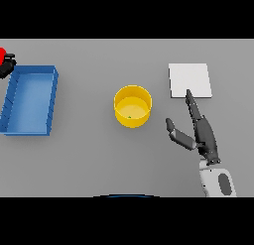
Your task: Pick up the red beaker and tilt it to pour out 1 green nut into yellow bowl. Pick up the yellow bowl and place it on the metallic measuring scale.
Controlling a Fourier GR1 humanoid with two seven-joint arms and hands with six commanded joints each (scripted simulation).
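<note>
Now you see the yellow bowl (pixel 132 106) upright at mid-table, a tiny green nut (pixel 130 116) inside. Your right hand (pixel 201 132), fingers straight and thumb spread, rests right of it, fingertips touching the pale scale (pixel 190 80). Far left, your left hand (pixel 6 66) grips the red beaker (pixel 3 54) beside the blue tray (pixel 31 100).

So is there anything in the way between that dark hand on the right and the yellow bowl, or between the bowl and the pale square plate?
Nothing visible. Bare grey table separates the open right hand from the round yellow bowl, and also the bowl from the flat pale square scale. The blue rectangular bin sits far off left.
</note>
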